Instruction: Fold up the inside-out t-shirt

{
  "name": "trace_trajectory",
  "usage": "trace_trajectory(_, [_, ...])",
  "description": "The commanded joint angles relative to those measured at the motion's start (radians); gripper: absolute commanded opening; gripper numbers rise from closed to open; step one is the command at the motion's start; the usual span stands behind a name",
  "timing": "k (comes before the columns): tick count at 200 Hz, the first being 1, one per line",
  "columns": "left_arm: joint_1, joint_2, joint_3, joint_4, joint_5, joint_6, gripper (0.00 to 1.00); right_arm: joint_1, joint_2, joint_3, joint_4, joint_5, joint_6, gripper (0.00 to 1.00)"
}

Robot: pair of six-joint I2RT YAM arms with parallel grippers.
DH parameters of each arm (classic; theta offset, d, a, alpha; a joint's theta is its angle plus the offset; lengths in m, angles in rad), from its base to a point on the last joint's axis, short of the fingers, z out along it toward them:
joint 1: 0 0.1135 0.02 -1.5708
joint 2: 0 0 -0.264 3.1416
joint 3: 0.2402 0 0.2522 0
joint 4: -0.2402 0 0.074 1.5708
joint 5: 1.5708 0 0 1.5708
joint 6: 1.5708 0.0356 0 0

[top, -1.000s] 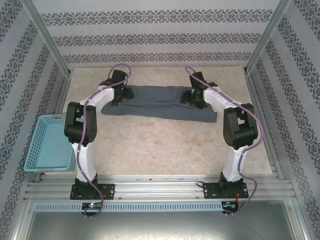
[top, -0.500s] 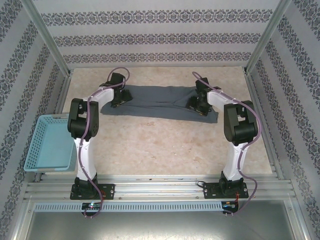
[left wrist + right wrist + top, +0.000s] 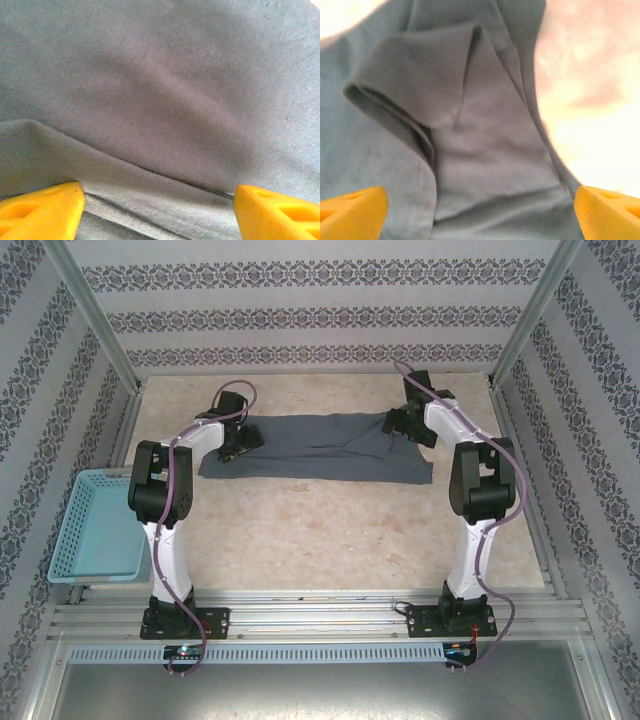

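— Found the inside-out t-shirt [image 3: 320, 445]?
— Spread as a long band across the far half of the table [image 3: 330, 540].
— And the left gripper [image 3: 157, 212], the right gripper [image 3: 480, 212]?
— Gaping wide above the cloth at its 2 ends, gripping nothing.
— Then pinch every layer at both ends, lift evenly, fold over without dragging.
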Motion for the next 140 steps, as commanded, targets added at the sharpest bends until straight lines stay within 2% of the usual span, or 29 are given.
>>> trace_trajectory(1, [0.02,-0.004,-0.014,-0.072,-0.021,0.0,0.8,-0.01,0.099,0.091,-0.103,0.014,-0.034,0.97])
trace_trajectory(35, [0.022,-0.008,-0.032,-0.073,-0.027,-0.006,0.8,-0.011,0.198,0.215,-0.192,0.035,-0.016,0.96])
trace_trajectory(57, [0.022,-0.016,-0.059,-0.062,-0.031,-0.015,0.8,-0.01,0.235,0.25,-0.234,0.057,-0.015,0.96])
trace_trajectory(80, [0.023,-0.017,-0.085,-0.06,-0.042,-0.028,0.8,-0.007,0.247,0.251,-0.239,0.03,-0.024,0.93])
trace_trajectory(140, [0.022,-0.073,-0.197,-0.011,-0.031,-0.058,0.8,0.006,0.271,0.276,-0.244,-0.071,-0.057,0.64])
